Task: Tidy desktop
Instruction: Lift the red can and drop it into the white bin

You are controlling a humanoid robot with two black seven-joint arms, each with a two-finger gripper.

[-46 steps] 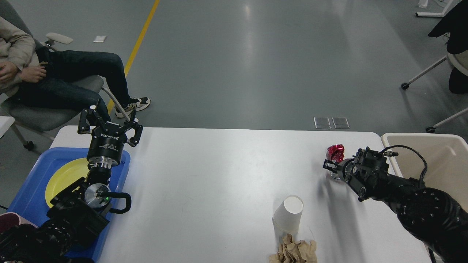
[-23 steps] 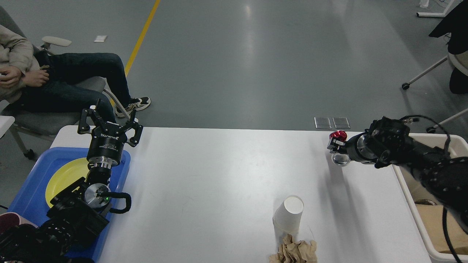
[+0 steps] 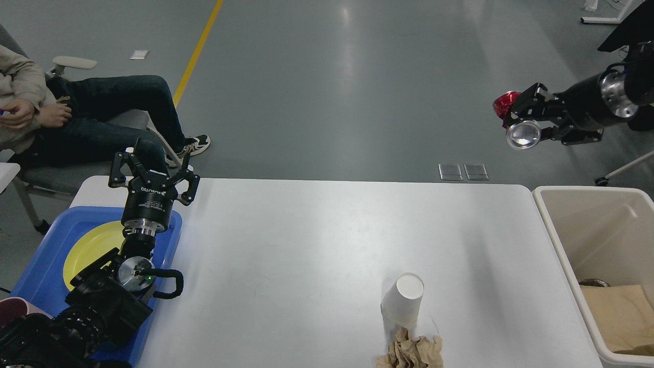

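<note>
The white desktop (image 3: 306,245) fills the middle of the head view. On it stand an upturned white paper cup (image 3: 402,301) and, at the front edge, a crumpled brown paper ball (image 3: 410,352). My right gripper (image 3: 518,120) is raised high above the far right corner, shut on a crushed red can (image 3: 506,104) whose silver end (image 3: 523,135) faces me. My left gripper (image 3: 152,176) is open and empty above the blue tray (image 3: 36,266), which holds a yellow plate (image 3: 92,245).
A beige bin (image 3: 587,230) with brown paper (image 3: 621,317) inside stands at the table's right edge. A person (image 3: 61,112) sits in a chair beyond the far left corner. Office chair legs (image 3: 592,102) show at the far right.
My right arm has lifted the red can off the desktop and raised it high above the table's far right corner. The left arm has not moved.
</note>
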